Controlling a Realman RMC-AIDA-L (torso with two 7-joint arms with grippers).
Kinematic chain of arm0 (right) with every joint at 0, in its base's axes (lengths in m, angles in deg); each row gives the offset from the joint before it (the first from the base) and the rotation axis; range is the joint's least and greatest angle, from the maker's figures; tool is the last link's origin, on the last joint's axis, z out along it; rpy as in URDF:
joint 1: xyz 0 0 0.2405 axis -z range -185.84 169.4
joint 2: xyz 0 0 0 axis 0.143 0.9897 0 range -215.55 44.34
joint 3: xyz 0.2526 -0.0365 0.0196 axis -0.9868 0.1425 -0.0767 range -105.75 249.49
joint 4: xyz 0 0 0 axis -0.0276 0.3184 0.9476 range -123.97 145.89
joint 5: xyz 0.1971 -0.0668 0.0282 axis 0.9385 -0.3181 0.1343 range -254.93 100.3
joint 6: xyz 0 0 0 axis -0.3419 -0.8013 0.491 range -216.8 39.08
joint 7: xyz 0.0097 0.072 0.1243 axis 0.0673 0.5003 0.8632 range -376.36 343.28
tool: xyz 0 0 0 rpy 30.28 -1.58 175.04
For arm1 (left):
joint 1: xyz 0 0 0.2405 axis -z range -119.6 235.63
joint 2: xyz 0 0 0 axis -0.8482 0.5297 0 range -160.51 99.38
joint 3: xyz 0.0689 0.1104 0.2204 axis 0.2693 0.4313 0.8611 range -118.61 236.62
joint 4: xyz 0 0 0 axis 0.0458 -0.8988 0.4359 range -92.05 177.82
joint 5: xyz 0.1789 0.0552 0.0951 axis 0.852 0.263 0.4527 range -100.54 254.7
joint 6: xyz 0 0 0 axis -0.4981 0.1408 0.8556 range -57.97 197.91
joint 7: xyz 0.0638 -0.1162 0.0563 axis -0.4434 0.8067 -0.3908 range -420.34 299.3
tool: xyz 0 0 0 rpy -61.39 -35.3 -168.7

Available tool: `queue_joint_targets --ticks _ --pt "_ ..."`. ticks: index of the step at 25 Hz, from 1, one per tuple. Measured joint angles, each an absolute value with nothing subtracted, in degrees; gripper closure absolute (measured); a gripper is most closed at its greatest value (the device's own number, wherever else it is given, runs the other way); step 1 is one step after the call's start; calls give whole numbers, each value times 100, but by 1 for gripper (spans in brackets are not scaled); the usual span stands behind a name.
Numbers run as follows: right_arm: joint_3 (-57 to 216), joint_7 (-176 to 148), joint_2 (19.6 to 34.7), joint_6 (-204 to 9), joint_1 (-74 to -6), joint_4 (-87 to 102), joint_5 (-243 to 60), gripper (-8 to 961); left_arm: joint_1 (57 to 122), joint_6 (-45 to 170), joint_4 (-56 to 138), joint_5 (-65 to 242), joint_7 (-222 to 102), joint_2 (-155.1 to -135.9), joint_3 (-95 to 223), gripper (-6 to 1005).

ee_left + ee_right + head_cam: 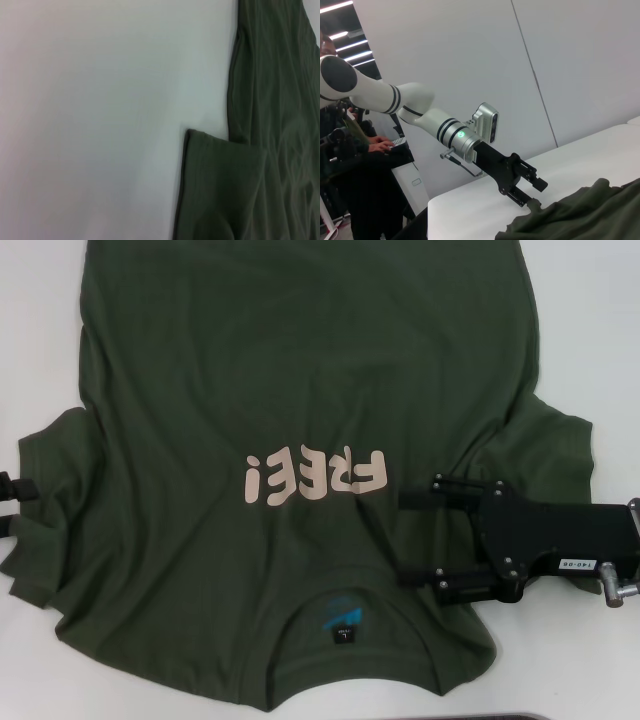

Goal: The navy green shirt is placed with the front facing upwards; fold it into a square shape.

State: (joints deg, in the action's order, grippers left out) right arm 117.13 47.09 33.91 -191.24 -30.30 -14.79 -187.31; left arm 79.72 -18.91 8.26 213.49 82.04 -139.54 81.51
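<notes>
Worktop: white and broad; it carried the whole garment and showed bare at the 10 and 2 o'clock corners of the head view.

Navy green shirt: lay front up across the middle of the worktop, collar toward 6 o'clock, hem running off past 12 o'clock. The sleeve at 9 o'clock was bunched and creased; the sleeve at 3 o'clock was rumpled near the claw.

Right claw: reached in from 3 o'clock, its two fingers spread wide apart, lying over the shirt's shoulder beside the lettering. It held nothing.

Left claw: sat at the 9 o'clock sleeve edge, tips at or touching the cloth; it had not closed on the fabric.

"FREE!" lettering: pale pink, at the centre, just toward 9 o'clock of the right claw.

Collar tag: small and black, inside the neckline at 6 o'clock.

Risk: judging from the creases, an uneven pinch by either claw would likely catch one layer only, dragging the shirt askew and spoiling a square fold. The bunched sleeve could fold in crooked.
</notes>
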Motion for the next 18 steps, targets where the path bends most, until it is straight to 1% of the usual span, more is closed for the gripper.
queue_joint_targets --ticks 18 --pt "11713 4709 3391 -19133 -3027 -1479 -18729 39 7949 -1937 815 21366 8262 -13954 8196 353"
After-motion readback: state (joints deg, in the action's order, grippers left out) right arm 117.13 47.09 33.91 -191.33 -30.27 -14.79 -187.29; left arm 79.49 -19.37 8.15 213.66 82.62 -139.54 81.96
